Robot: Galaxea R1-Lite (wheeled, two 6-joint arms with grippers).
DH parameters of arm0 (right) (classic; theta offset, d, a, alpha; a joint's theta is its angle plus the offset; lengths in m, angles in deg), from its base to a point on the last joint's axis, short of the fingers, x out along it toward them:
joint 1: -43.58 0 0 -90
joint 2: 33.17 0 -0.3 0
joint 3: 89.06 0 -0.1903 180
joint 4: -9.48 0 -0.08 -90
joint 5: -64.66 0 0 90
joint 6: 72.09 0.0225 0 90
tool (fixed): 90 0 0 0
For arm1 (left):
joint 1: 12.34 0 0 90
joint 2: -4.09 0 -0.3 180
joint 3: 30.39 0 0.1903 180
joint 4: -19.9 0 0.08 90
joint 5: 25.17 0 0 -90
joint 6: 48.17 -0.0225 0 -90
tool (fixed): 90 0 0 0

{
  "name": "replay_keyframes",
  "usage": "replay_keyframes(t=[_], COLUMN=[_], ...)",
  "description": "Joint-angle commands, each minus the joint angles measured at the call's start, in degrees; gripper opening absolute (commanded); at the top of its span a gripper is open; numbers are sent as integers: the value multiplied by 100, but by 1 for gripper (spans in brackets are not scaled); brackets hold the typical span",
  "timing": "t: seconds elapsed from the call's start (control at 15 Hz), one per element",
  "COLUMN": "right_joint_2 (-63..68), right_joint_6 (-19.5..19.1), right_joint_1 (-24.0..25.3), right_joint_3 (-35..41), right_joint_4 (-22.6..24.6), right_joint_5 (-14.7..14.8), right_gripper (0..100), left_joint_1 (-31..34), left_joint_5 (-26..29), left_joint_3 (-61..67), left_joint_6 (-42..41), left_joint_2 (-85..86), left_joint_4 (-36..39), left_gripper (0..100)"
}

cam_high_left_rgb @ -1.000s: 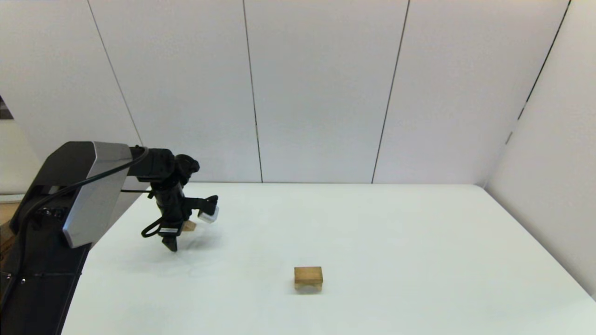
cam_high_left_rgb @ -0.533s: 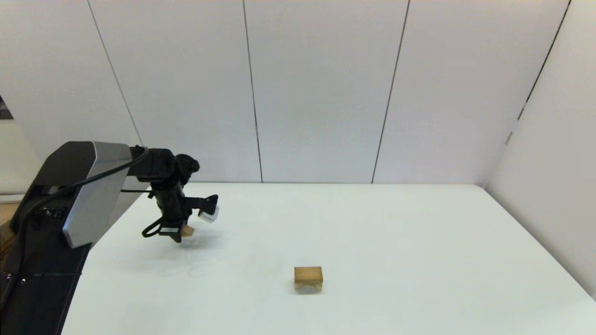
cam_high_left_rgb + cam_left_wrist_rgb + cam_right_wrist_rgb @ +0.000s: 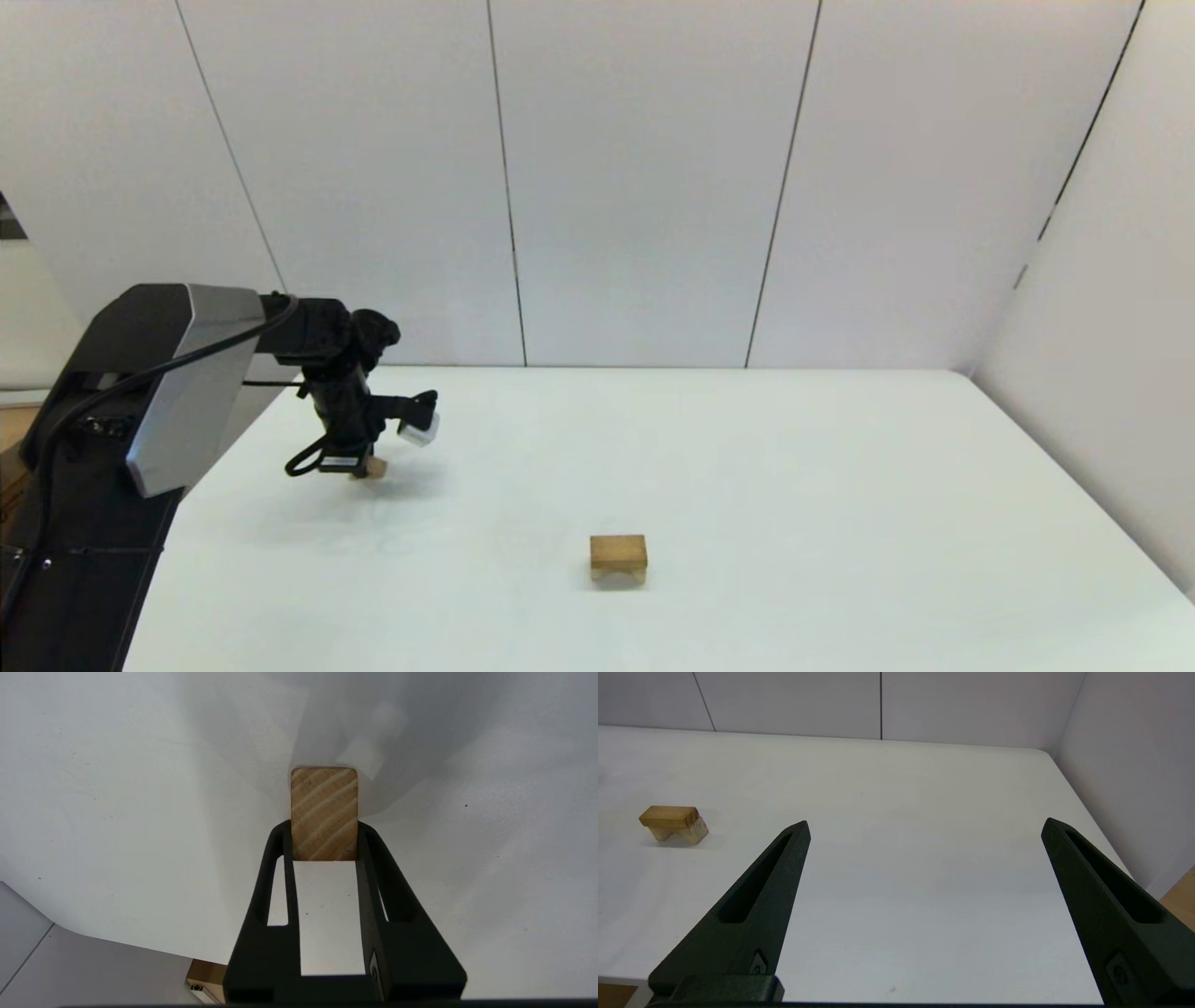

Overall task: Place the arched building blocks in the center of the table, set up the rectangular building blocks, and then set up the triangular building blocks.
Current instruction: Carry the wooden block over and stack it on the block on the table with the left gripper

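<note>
The arched building block (image 3: 617,557) stands notch down near the middle of the white table (image 3: 794,467); the right wrist view also shows this block (image 3: 675,822). Toward the table's left side, my left gripper (image 3: 359,467) points down and is shut on the rectangular building block (image 3: 373,468). In the left wrist view that block (image 3: 324,807) sits between the fingertips of my left gripper (image 3: 324,828), low over the tabletop, its far half sticking out past them. My right gripper (image 3: 924,823) is open and holds nothing, hanging above the table's near right part. The triangular building block is out of view.
White wall panels close off the back and right side of the table. The table's rounded far-left corner (image 3: 70,926) shows in the left wrist view, close to the left gripper.
The left gripper's fingers have closed on the rectangular block, which shifted slightly downward in the picture. The arched block has not moved.
</note>
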Motion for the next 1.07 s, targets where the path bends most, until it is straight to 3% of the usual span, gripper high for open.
replay_keyframes(t=[0.07, 0.2, 0.33, 0.53, 1.07], right_joint_2=[-1, -1, -1, -1, -1], right_joint_6=[-5, -5, -5, -5, -5], right_joint_1=[2, 2, 2, 2, 2], right_joint_3=[9, 9, 9, 9, 9], right_joint_4=[0, 0, 0, 0, 0], right_joint_5=[-5, -5, -5, -5, -5], right_gripper=[100, 100, 100, 100, 100], left_joint_1=[-62, -123, -229, -616, -2180], left_joint_5=[342, 1300, 1792, 1854, 1801], left_joint_3=[-1, 8, 17, 25, 192], left_joint_6=[-52, -105, -114, -96, 36], left_joint_2=[327, 696, 1030, 1812, 2919], left_joint_4=[-36, -36, -80, -132, -1187], left_gripper=[0, 0, 0, 0, 0])
